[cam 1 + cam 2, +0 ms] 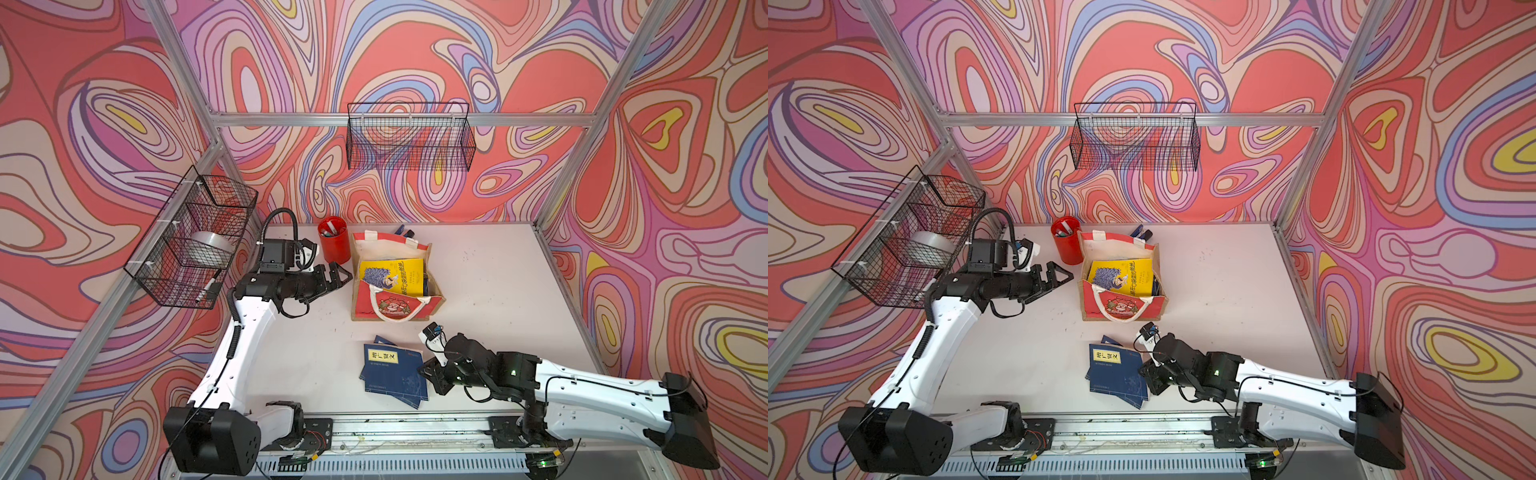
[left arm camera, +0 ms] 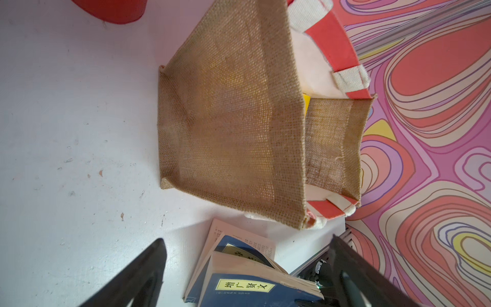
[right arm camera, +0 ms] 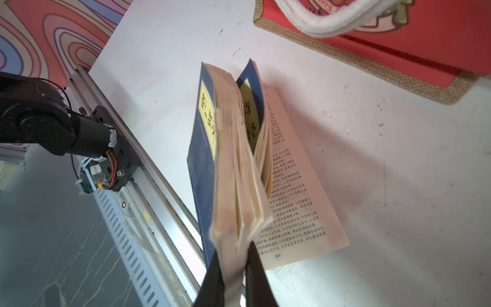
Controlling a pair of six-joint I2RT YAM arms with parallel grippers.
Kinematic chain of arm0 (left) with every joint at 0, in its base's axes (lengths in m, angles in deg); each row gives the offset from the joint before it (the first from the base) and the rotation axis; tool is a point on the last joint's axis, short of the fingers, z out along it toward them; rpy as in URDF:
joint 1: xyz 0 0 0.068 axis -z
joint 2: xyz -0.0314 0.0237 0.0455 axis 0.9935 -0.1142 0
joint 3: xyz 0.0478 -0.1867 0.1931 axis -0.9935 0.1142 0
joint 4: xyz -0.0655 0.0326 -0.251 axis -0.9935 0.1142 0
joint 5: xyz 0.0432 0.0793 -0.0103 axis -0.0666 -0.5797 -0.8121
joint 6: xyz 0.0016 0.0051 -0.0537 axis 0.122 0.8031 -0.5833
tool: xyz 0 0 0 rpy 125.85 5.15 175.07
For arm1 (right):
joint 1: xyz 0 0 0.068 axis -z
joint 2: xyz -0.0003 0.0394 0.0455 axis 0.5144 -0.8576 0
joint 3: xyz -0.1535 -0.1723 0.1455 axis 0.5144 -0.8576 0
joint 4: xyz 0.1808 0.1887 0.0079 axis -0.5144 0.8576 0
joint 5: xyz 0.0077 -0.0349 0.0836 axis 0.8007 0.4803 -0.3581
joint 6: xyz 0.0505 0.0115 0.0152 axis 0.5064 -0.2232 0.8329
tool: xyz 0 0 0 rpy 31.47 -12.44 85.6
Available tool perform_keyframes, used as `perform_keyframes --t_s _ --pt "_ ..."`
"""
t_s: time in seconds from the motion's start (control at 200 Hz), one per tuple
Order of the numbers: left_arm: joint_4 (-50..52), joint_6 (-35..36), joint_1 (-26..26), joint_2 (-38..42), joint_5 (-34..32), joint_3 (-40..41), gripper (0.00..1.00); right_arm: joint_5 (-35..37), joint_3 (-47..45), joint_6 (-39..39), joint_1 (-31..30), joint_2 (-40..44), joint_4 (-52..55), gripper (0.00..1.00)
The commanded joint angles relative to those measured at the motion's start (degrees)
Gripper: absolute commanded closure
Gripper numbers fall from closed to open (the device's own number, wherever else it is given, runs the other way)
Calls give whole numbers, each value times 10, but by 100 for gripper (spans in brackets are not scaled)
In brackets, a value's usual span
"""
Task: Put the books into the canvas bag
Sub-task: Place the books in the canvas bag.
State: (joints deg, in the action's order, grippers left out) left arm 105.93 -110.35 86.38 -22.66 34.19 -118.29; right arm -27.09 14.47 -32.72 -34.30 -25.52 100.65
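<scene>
Right wrist view: right gripper (image 3: 233, 256) clamped on page edges of navy book (image 3: 203, 164), likely mid-pickup; next, lift clear, carry over canvas bag (image 3: 414, 45). Left gripper (image 1: 340, 277) spread wide.

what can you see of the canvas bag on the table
The boxy tan burlap canvas bag stands upright and open-mouthed on the white table, close beside a red cylindrical pen cup. Its front panel is printed red with a cartoon, and its lining is white. One white rope handle droops over the front. A bright yellow paperback book leans inside.
</scene>
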Motion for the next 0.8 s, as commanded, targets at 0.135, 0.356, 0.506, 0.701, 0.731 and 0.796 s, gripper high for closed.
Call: perform_keyframes --t_s 0.135,0.356,0.506,0.701,0.731,0.796 --pt "-12 10 -1 31 18 -18 3 -44 142 -80 1 14 12 100" --pt "-18 11 23 -22 5 -80 5 -27 311 -149 1 42 131 100" --pt "-20 18 64 -73 -20 -111 12 14 419 -193 1 35 179 100" --pt "-27 12 77 -117 -58 -133 25 91 575 -257 1 -16 239 100" --pt "-27 11 77 -121 -67 -135 29 106 592 -267 2 -25 242 100" --pt "-13 16 79 -136 -79 -149 44 132 625 -290 3 -48 241 100"
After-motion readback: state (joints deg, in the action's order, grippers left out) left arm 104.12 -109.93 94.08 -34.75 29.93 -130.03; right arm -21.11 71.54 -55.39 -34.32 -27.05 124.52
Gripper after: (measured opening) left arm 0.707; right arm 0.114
